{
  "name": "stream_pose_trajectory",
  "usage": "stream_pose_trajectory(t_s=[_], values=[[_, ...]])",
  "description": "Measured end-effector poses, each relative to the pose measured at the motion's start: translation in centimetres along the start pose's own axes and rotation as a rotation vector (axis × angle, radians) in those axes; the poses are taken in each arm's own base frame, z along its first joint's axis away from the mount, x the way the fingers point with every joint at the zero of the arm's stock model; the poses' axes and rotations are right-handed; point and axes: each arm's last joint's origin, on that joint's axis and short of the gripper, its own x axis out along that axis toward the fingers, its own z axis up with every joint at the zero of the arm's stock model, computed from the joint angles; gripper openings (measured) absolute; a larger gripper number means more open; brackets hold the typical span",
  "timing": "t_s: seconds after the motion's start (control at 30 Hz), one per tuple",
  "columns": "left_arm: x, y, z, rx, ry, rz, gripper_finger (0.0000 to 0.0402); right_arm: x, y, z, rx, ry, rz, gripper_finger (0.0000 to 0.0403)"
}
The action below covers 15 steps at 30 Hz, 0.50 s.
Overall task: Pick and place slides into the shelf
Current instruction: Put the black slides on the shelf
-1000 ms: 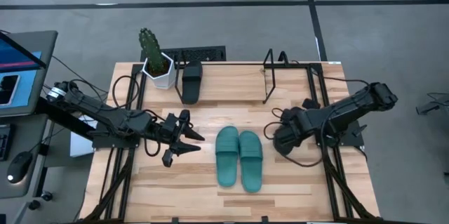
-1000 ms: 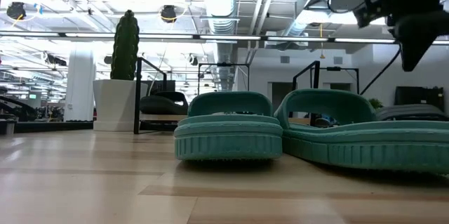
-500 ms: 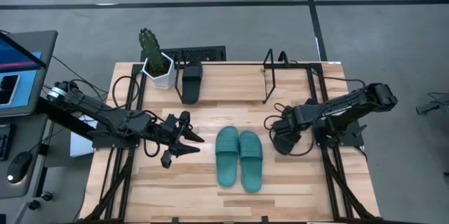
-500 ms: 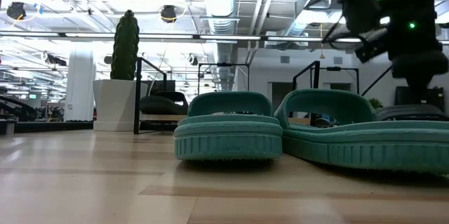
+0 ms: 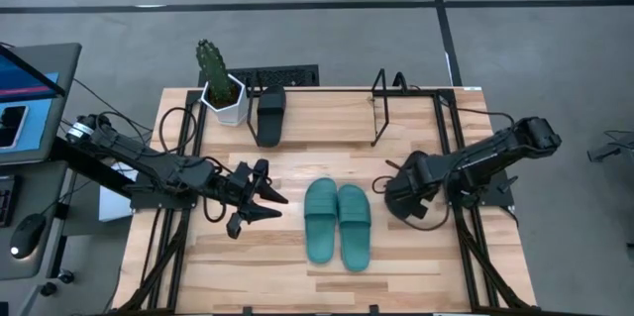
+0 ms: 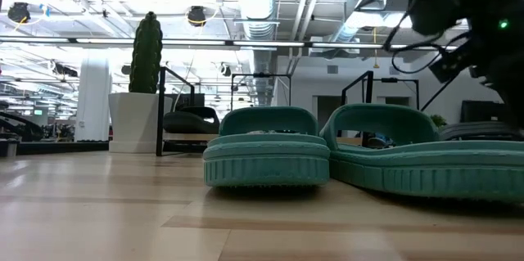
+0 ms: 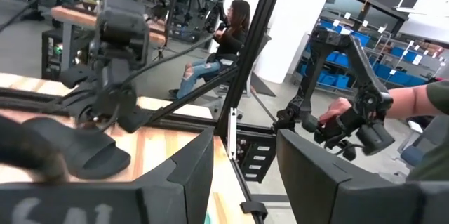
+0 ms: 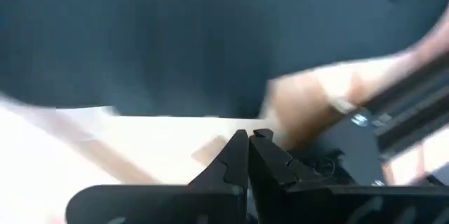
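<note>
From above: the two teal slides (image 5: 338, 222) lie side by side at mid-table, touching or very nearly so; one black slide (image 5: 270, 116) sits on the shelf (image 5: 380, 108) at the far edge, just beside the potted cactus (image 5: 220, 85); the rest of the rack is unfilled, and a fourth slide, black, shows partly under the right gripper. The left gripper (image 5: 265, 197) hovers just to the left of the teal pair, jaws parted and holding nothing; the right gripper (image 5: 396, 195) is low beside the pair on the other side, fingers clenched and empty.

From table height: the teal pair (image 6: 267, 148) fills the foreground, flat on the wood; the black slide (image 6: 191, 120) shows behind on the rack, next to the cactus pot (image 6: 135, 120); a dark arm hangs at the upper right.

Left wrist camera: the fingers (image 7: 193, 175) stand apart with only air between them; a dark slide-shaped form (image 7: 74, 150) lies on the table ahead, possibly another black slide; a person sits in the room beyond.

Right wrist camera: the fingertips (image 8: 249, 155) meet, pressed together at the edge of a large dark slide.

Judgement: one slide is shelved and the black one at the right gripper is next. The right gripper looks better placed; it would need to open, drop over the black strap, close, then carry to the open rack space beside the shelved slide.
</note>
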Motion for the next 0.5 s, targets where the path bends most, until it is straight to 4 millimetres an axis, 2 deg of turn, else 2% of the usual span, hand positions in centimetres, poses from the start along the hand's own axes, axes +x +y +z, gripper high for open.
stream_pose_trajectory(t_s=[0.23,0.33,0.5], values=[[0.0,0.0,-0.1,-0.008,0.010,-0.016,0.0144,-1.6,1.9,0.4,-0.031,-0.087,0.138,0.0000],[0.0,0.0,-0.1,-0.008,0.010,-0.016,0.0144,-2.0,1.6,0.1,-0.029,-0.121,0.051,0.0000],[0.0,0.0,-0.1,-0.008,0.010,-0.016,0.0144,-2.1,-0.2,-0.1,0.017,-0.113,-0.144,0.0000]])
